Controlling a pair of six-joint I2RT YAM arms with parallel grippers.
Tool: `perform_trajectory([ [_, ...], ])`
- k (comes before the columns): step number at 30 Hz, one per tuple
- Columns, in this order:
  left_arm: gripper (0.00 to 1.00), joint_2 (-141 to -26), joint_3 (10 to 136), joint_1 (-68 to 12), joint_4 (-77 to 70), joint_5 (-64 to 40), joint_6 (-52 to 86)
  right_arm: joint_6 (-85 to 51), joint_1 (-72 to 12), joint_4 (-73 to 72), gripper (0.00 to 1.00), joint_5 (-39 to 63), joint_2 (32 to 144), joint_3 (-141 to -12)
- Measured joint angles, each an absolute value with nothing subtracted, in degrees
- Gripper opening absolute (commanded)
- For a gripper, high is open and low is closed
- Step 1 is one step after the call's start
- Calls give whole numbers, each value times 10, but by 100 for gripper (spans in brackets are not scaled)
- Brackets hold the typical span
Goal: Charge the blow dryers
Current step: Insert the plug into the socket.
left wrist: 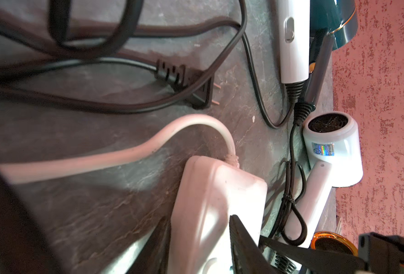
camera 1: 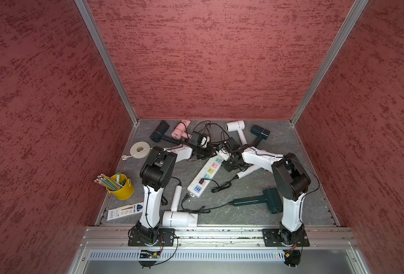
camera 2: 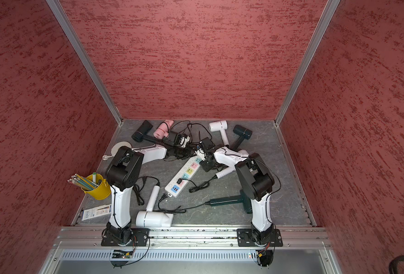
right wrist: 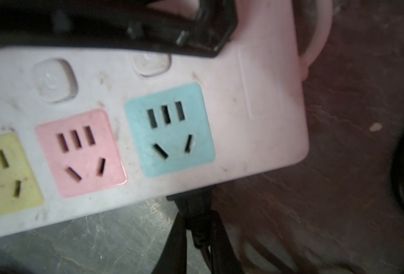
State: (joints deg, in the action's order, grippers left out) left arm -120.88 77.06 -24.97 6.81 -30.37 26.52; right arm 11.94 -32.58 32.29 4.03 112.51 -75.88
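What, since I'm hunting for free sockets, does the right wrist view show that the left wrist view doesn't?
Only the right wrist view shows the socket faces: the teal socket, pink socket and yellow socket, all empty. It also shows a black plug pinched in the right gripper beside the strip's edge.

Only the left wrist view shows a loose two-prong plug lying on the table, two white blow dryers and a dark teal blow dryer.

Both show the cord end of the power strip, with the left gripper clamped across it.
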Motion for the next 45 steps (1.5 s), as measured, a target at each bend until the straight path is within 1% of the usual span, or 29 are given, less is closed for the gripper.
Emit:
perform_trajectory([
  [2, 41, -1209, 764, -249, 59, -308, 265, 119, -325, 314, 17, 39, 1122, -750],
  [10, 42, -1208, 745, -248, 32, -339, 270, 109, -320, 269, 37, 29, 1106, -720],
  [11, 42, -1207, 744, -248, 29, -341, 271, 107, -319, 269, 47, 27, 1101, -718],
  [12, 43, -1206, 741, -248, 27, -343, 272, 103, -319, 269, 52, 24, 1095, -715],
  [13, 44, -1205, 738, -247, 25, -346, 273, 104, -318, 269, 58, 20, 1087, -714],
  [15, 46, -1200, 730, -246, 20, -348, 275, 98, -318, 267, 75, 15, 1072, -713],
  [16, 47, -1196, 727, -246, 19, -351, 276, 95, -317, 263, 99, 13, 1063, -712],
  [20, 53, -1176, 711, -246, 15, -361, 277, 87, -316, 250, 100, 10, 1021, -707],
  [25, 67, -1138, 699, -247, 8, -369, 280, 59, -316, 233, 100, 10, 956, -680],
  [30, 88, -1071, 674, -248, -6, -370, 284, 20, -316, 211, 100, 11, 876, -640],
  [32, 94, -1040, 662, -249, -9, -366, 285, 3, -316, 198, 100, 11, 836, -620],
  [33, 100, -1023, 655, -251, -10, -361, 286, -8, -316, 192, 100, 11, 812, -608],
  [39, 100, -916, 619, -276, -10, -324, 286, -83, -316, 149, 100, 15, 674, -535],
  [45, 100, -801, 594, -328, -1, -255, 281, -156, -316, 117, 100, 49, 546, -462],
])
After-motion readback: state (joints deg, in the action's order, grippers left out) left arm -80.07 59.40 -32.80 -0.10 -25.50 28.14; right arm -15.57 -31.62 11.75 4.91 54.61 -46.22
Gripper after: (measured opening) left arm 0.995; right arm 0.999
